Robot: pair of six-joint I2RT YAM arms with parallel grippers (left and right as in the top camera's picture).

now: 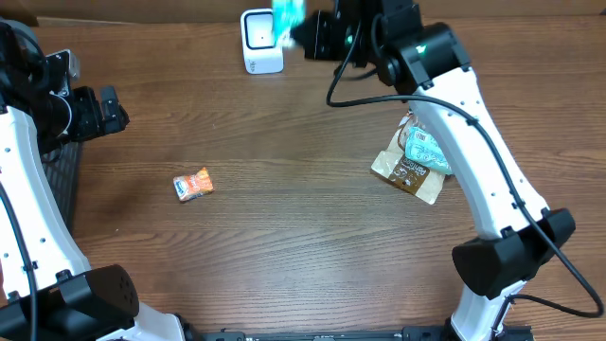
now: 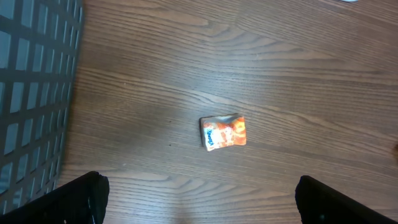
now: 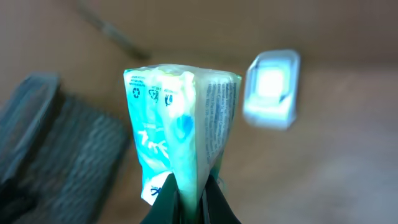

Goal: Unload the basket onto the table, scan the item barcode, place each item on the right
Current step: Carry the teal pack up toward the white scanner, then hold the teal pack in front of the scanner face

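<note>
My right gripper [image 1: 305, 34] is shut on a teal and white packet [image 1: 287, 17], held up just right of the white scanner [image 1: 260, 43] at the table's far edge. In the right wrist view the packet [image 3: 180, 124] stands pinched by its lower edge between my right gripper [image 3: 189, 199], its small printed side turned toward the glowing scanner [image 3: 272, 96] behind it. My left gripper [image 1: 118, 109] hangs open at the far left. Seen from the left wrist, its fingers [image 2: 81, 199] are spread wide with nothing between them, and a small orange packet [image 2: 224, 131] lies on the wood ahead.
The orange packet [image 1: 193, 184] lies left of the table's centre. A pile of brown and teal packets [image 1: 417, 161] lies under the right arm. A grey plastic basket [image 2: 31, 93] stands at the left edge, also behind the held packet [image 3: 56, 143].
</note>
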